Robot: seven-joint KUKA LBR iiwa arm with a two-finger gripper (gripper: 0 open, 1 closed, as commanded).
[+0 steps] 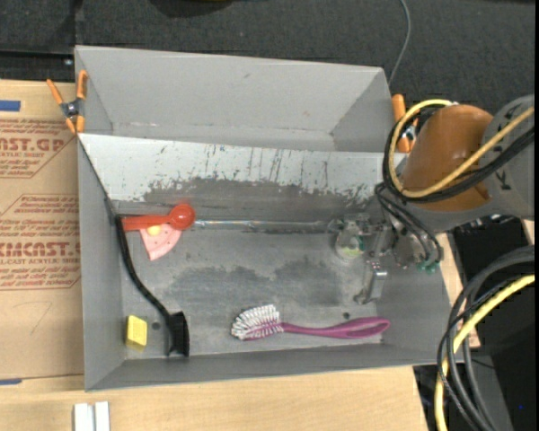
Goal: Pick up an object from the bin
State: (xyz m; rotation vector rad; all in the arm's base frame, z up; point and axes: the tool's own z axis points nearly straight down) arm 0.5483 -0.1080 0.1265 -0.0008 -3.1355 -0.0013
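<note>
The tool [373,285] is seen low over the floor of the grey bin [234,97], at about 4 o'clock of the floor. Whether it is apart or together cannot be told, and nothing can be made out in it.

The thing nearest to it is a purple brush [310,328], laid flat along the near wall at 5 to 6 o'clock. The slim handle's end lies just at the tool's 6 o'clock, and the white bristle head [256,321] points toward 9 o'clock. It is judged to be the likeliest pick.

The brush is judged to be light and made of plastic, with a stiff, smooth, narrow handle that may slip or pivot if taken near one end. The bristles are judged to be soft and yielding, so a poor place for a hold. A hold across the handle close to the head would probably be best, since the weight is likely to sit there. The closeness of the near wall may be found a hindrance.

Well apart, toward 8 o'clock, 1 black long-handled brush [148,294] and 1 yellow block [136,331] are seen. At 9 to 10 o'clock lies 1 red scoop [166,218] with a pink piece [159,241] touching it.
</note>
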